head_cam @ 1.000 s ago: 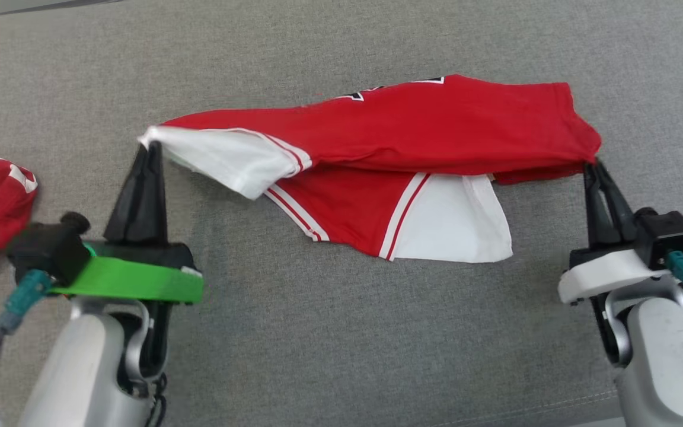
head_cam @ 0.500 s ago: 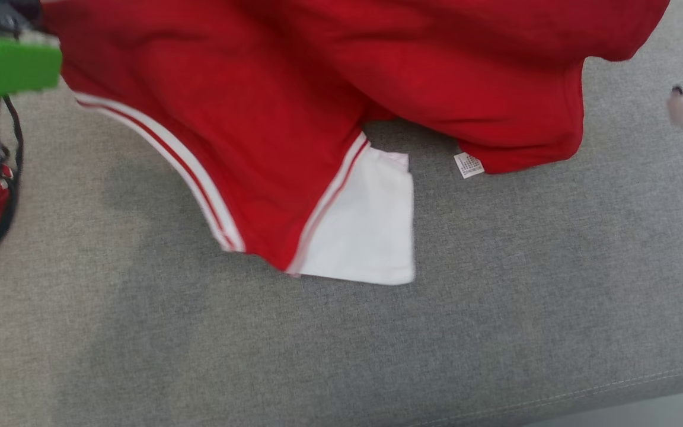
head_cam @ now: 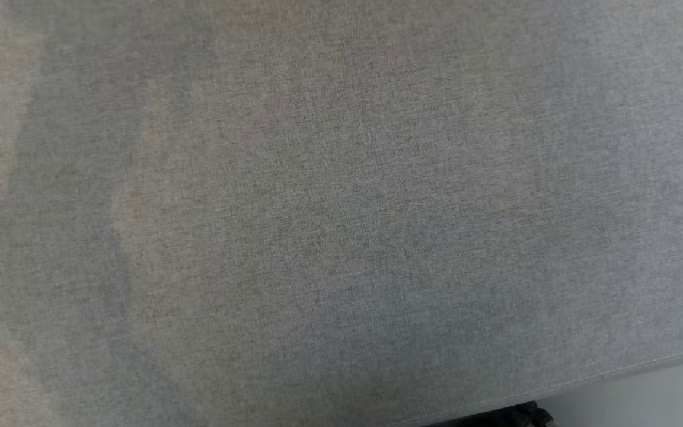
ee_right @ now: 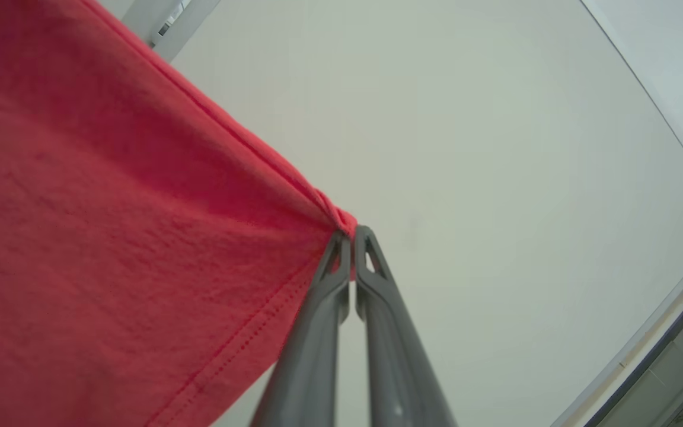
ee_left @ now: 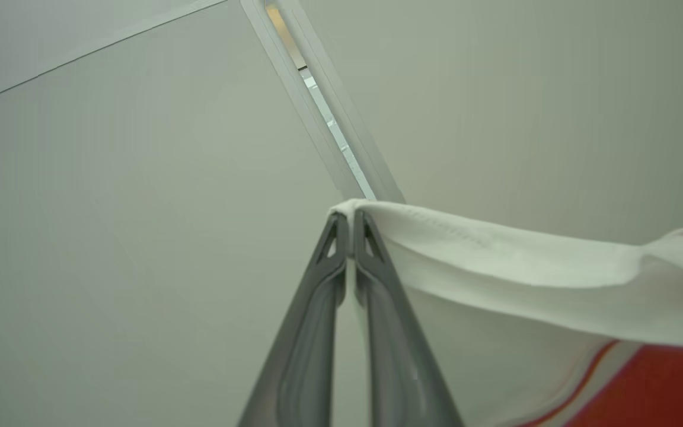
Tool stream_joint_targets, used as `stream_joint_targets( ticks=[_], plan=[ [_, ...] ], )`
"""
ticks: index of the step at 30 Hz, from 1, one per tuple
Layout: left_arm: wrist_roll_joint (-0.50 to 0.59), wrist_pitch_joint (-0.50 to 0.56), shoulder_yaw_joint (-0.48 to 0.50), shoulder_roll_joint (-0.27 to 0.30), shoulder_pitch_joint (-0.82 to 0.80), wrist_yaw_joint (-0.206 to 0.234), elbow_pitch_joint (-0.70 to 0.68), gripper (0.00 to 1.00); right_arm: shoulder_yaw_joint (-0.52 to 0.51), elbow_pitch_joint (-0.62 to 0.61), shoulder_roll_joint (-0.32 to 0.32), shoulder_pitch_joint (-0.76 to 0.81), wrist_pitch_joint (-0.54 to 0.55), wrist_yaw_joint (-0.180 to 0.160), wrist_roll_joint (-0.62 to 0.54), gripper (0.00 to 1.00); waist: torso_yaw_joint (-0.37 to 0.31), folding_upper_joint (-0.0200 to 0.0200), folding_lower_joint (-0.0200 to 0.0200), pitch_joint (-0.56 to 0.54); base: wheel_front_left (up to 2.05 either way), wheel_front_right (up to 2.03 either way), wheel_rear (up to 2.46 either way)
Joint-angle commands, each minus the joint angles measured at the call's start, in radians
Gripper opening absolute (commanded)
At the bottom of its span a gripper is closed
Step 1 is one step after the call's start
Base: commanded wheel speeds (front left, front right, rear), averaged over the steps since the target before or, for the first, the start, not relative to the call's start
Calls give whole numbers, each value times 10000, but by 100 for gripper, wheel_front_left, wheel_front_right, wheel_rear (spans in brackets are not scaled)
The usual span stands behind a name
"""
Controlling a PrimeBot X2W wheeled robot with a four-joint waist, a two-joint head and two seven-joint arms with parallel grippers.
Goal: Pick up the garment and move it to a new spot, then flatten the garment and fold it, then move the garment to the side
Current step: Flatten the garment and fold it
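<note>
The garment is a red shirt with white panels and red-and-white stripes. In the left wrist view my left gripper (ee_left: 350,218) is shut on a white hemmed corner of the garment (ee_left: 495,255), which stretches off to the right, with red cloth at the lower right. In the right wrist view my right gripper (ee_right: 352,232) is shut on a red corner of the garment (ee_right: 110,225), and the cloth hangs away to the left. Both wrist views look up past the fingers at a pale ceiling. The head view looks down on the grey fabric surface (head_cam: 341,213).
The grey surface's stitched front edge (head_cam: 644,367) runs across the lower right of the head view, with pale floor and a dark part of my base (head_cam: 525,415) beyond it. A ceiling light strip (ee_left: 318,101) shows above the left gripper.
Both grippers have lifted the garment up off the grey surface and out of the top of the head view. The head view has also shifted and holds bare grey fabric.
</note>
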Motion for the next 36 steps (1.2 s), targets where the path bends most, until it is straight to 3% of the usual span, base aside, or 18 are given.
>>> stream_joint_targets(
  ticks=[1,7,13,19,26,31,36],
  plan=[
    [239,-561,-63,-114,-566,44,383,0,-32,201,-23,-420,-176,-21,-274,0,-90,0,-2,917,0,0,0],
    [346,-2506,-224,-647,-1666,50,1776,0,298,588,-144,-1292,-481,-21,-999,0,283,0,-2,1624,0,0,0],
    [-553,-2821,69,-772,341,-71,1275,0,814,509,-417,-303,-508,-21,-875,0,819,0,-2,1958,0,0,0],
    [-1550,-2809,720,-522,4582,-134,-1258,0,900,-418,-1163,1766,-512,-21,-476,0,1290,0,-2,1559,0,0,0],
    [-2907,-2795,1148,-838,9916,-8,-4200,0,-886,-2260,-1831,5848,-514,-23,-245,0,1649,0,-2,233,0,0,0],
    [-3494,-2436,972,-827,13098,485,-5856,0,-2244,-3428,-1325,9183,-515,-23,-367,0,1573,0,-2,-719,0,0,0],
    [-3837,-2143,904,-804,15540,1071,-6831,0,-2900,-4118,-670,11478,-515,-23,-516,0,1349,0,-2,-1510,0,0,0]
  ],
)
